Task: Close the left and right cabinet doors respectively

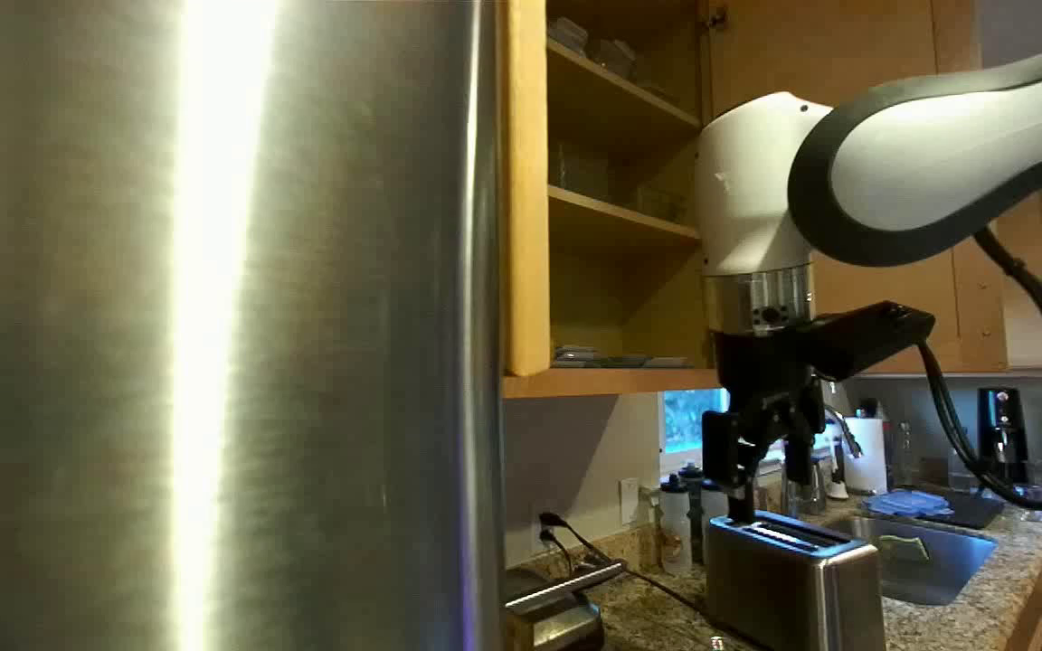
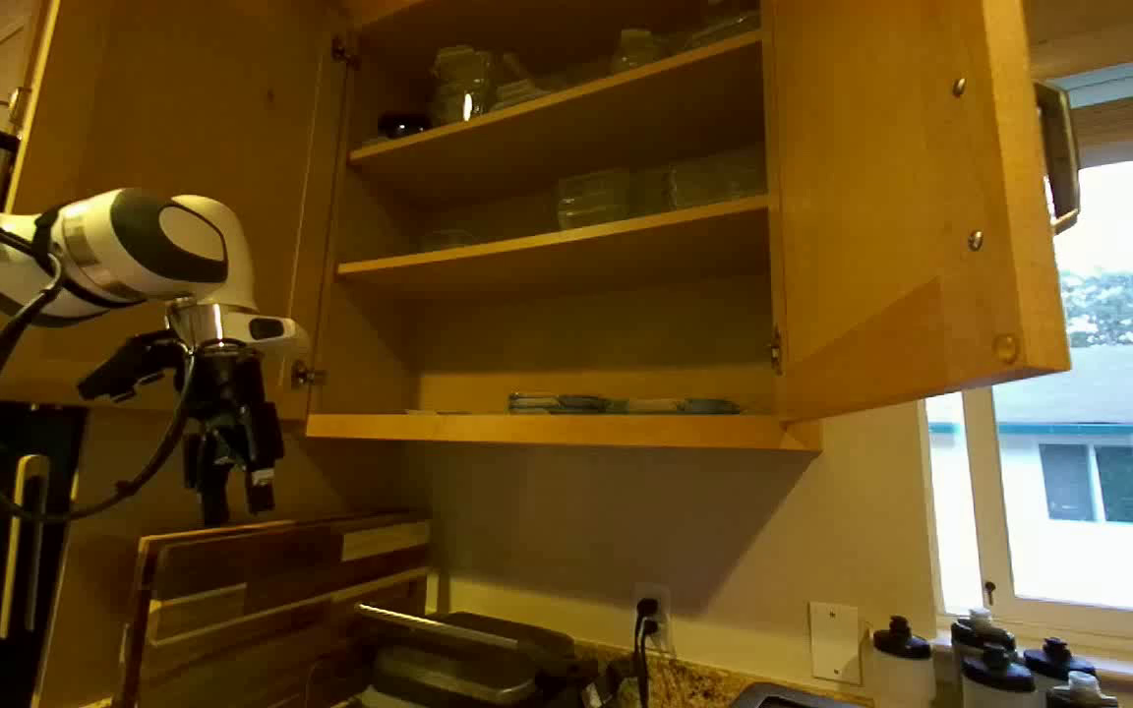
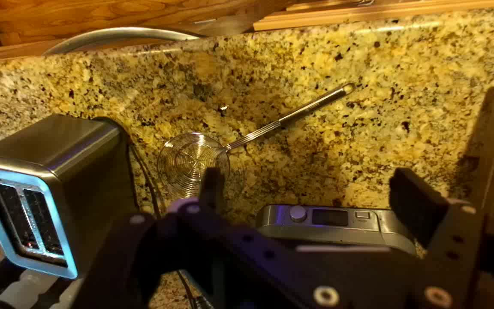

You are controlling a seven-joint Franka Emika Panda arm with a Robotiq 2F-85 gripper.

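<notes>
The left cabinet door (image 2: 163,108) stands swung wide open in an exterior view; its edge (image 1: 526,208) shows beside the fridge in an exterior view. The right cabinet door (image 2: 881,197) is also wide open, with its bar handle (image 2: 1060,157) on the outer face; its inner side (image 1: 833,45) is partly behind the arm. The shelves between them are exposed. My gripper (image 3: 309,174) is open and empty, pointing down over the counter. In an exterior view the gripper (image 2: 237,501) appears in front of the left door's lower part, with no visible contact. The left door's handle is hidden.
A steel toaster (image 1: 783,579), a wire strainer (image 3: 193,161), a silver appliance (image 3: 328,223) and a wooden board (image 2: 271,610) stand on the granite counter (image 3: 401,64). The steel fridge (image 1: 331,316) stands beside the cabinet. Bottles (image 2: 994,678) stand by the window.
</notes>
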